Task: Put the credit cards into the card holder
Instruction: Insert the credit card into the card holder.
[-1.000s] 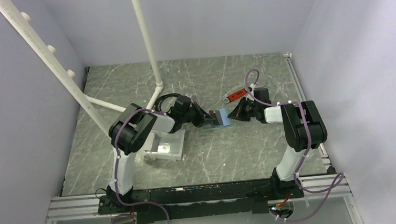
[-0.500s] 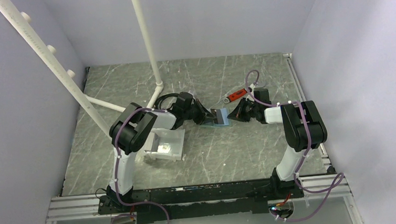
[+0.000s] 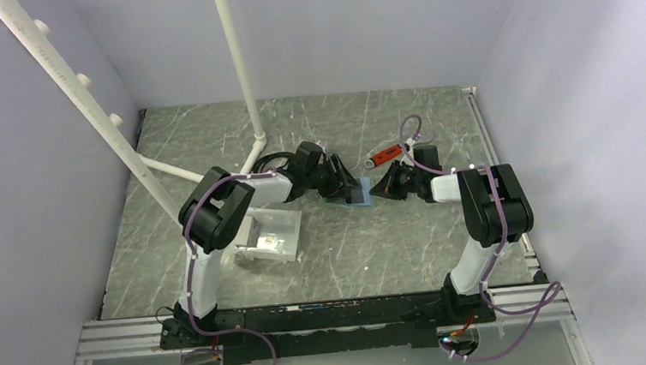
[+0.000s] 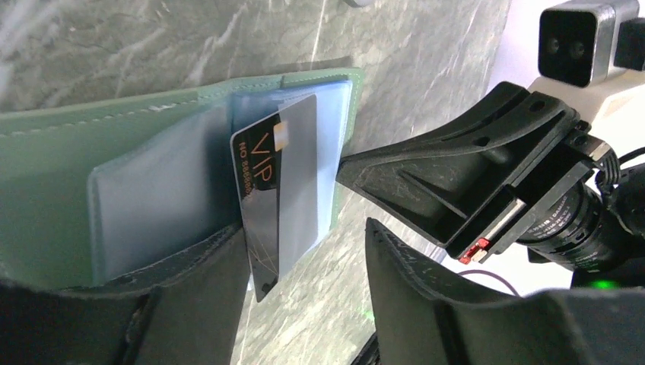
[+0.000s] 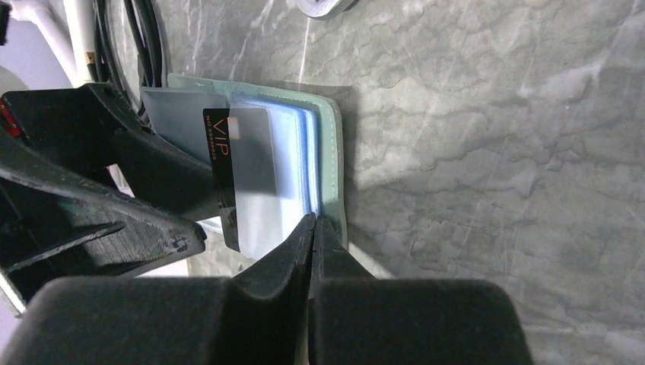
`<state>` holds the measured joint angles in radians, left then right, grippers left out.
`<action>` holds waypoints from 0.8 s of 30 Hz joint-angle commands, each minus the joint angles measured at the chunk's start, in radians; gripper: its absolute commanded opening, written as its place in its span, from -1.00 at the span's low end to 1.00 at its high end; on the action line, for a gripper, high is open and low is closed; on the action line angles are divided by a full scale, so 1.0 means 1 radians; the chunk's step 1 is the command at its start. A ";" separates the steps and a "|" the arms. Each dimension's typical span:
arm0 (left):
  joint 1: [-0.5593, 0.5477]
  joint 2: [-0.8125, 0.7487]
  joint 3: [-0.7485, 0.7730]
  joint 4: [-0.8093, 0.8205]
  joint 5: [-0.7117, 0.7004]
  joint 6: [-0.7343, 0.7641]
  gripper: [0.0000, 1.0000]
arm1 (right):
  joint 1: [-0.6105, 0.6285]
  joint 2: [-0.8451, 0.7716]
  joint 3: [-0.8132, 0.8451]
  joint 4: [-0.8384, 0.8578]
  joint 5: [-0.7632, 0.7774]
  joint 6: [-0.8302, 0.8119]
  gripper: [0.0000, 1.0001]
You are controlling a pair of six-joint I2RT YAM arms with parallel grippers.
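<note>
Left fingers [image 4: 205, 304] apart. The dark card [image 4: 278, 190] stands between them, its lower end against the inner face of one finger, not clamped. Right fingers [image 5: 293, 258] together, tips down on the open edge of the card holder [image 5: 331, 152]. Pinning it or nipping a pocket leaf, cannot tell. Card sits part-way in a translucent blue pocket [image 4: 152, 205] of the holder, skewed, one corner past the holder's edge. Holder lies open and flat on the bench [image 3: 393, 255], between the two arms.

Handling, judged:
- **Card:** light, thin, stiff, glossy plastic, likely slippery on its flat faces. Take it edge-on by the exposed long side, or push that side with a fingertip. Straighten it first or it may jam in the pocket mouth.
- **Holder:** light and floppy, with a soft matte grey-green cover and stitched rim. Likely to slide on the smooth bench unless held down. Hold it at the cover edge, clear of the pocket mouth.
- **Pockets:** thin flexible film, probably clingy.

Bench hard, marbled grey-green. White tray [image 3: 272, 238] left of the holder, red-handled wrench [image 3: 386, 153] behind it. Other cards not made out.
</note>
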<state>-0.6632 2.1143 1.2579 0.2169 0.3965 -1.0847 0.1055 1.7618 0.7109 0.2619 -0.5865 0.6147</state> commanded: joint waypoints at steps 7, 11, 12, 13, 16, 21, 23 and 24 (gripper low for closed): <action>-0.028 -0.005 0.104 -0.302 -0.117 0.210 0.43 | 0.008 0.022 -0.006 -0.016 -0.025 -0.012 -1.00; -0.057 0.055 0.234 -0.388 -0.068 0.304 0.45 | 0.011 0.026 -0.004 0.016 -0.054 -0.008 -1.00; -0.063 0.069 0.259 -0.414 -0.050 0.328 0.46 | 0.012 0.026 -0.004 0.020 -0.058 -0.008 -1.00; -0.067 0.080 0.278 -0.430 -0.033 0.351 0.47 | 0.013 0.022 -0.003 0.024 -0.064 -0.010 -1.00; -0.067 0.087 0.286 -0.431 0.028 0.386 0.51 | 0.013 0.001 -0.014 0.051 -0.076 -0.004 -1.00; -0.064 0.040 0.268 -0.471 -0.026 0.407 0.61 | 0.010 -0.032 -0.030 0.047 -0.048 -0.007 -1.00; -0.058 0.019 0.248 -0.457 -0.042 0.393 0.67 | 0.009 -0.037 -0.030 0.039 -0.042 -0.010 -1.00; -0.058 0.012 0.246 -0.470 -0.052 0.389 0.70 | 0.010 -0.036 -0.029 0.038 -0.040 -0.010 -1.00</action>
<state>-0.7162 2.1658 1.5333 -0.1581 0.3801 -0.7258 0.1081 1.7641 0.6933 0.2821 -0.6266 0.6140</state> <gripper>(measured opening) 0.826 0.007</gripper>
